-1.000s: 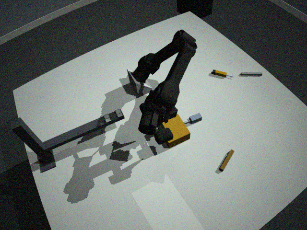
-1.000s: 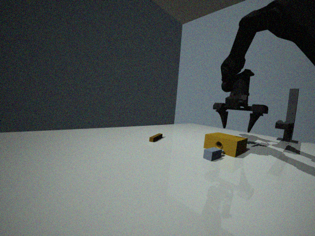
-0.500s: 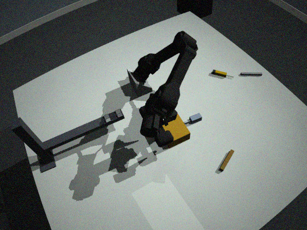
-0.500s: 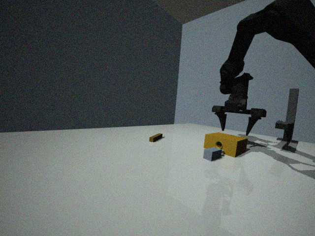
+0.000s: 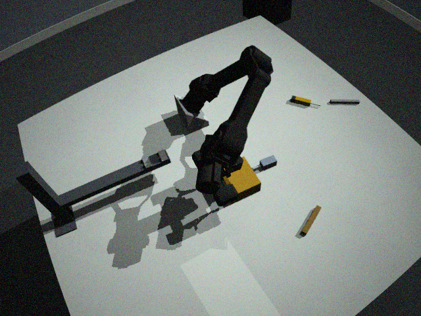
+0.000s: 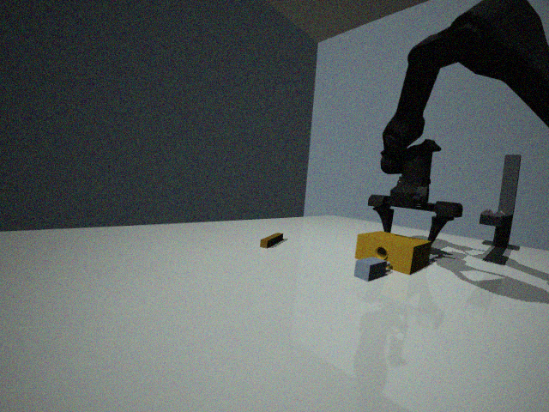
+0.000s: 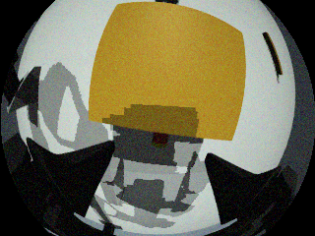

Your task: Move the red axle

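Yellow paint covers the beam [image 5: 245, 177] [image 6: 392, 250] [image 7: 169, 69], a chunky block that sits on the white table [image 5: 339, 163] [image 6: 177, 310] [image 7: 59, 39]. From the top, the beam is well away from the table's edges. The black arm [image 5: 253, 95] [image 6: 412, 88] bends over, and its gripper [image 5: 221, 185] [image 6: 408, 236] [image 7: 161, 153] hides one end of the beam. A blue-grey block [image 5: 268, 161] [image 6: 370, 269] is just beside the other end. The dark bracket [image 5: 112, 182] [image 6: 509, 190] has its foot near the left edge of the table, and its long bar points in toward the arm. The V-blocks [image 5: 155, 159] [image 6: 495, 217] are near the bar's tip, with no axle on them. Open room lies between them and the beam. A tan stick [image 5: 311, 220] [image 6: 271, 240] [image 7: 273, 54] lies well apart.

From the side, the gripper points down with its fingers wide open, holding nothing. The tips are behind the beam and close to its top edge; I cannot tell if they touch it. The round hole in the near face looks dark.

From the wrist, a small dark red bit of the axle [image 7: 158, 139] peeks out past the beam's lower edge, in shade. It is in the gap between the two fingers, with room on both sides.
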Available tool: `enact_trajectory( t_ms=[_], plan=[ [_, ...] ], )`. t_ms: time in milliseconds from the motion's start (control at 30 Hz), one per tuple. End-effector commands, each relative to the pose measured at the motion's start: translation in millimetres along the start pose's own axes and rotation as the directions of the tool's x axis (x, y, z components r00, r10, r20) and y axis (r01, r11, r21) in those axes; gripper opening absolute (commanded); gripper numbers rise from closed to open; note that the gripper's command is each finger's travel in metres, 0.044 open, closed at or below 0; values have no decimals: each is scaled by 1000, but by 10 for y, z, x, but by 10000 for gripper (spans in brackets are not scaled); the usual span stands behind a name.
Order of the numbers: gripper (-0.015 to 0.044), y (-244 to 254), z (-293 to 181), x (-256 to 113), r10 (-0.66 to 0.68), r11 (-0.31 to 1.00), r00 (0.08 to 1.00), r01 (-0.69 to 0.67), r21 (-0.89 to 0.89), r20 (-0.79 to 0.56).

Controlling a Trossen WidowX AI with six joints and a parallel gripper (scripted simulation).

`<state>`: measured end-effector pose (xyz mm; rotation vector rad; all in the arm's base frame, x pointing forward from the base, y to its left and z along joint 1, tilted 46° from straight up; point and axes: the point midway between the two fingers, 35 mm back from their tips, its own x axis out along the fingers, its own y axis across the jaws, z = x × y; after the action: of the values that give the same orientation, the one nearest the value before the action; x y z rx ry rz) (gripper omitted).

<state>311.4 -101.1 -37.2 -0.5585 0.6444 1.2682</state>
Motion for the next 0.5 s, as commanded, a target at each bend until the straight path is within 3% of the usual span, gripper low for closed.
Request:
enact_trajectory(
  t_ms=[0,467],
  plan=[
    [440,30,22,87,8,1000,1000,-8,7,9],
    [440,34,24,124,8,1000,1000,-8,7,10]
  ],
)
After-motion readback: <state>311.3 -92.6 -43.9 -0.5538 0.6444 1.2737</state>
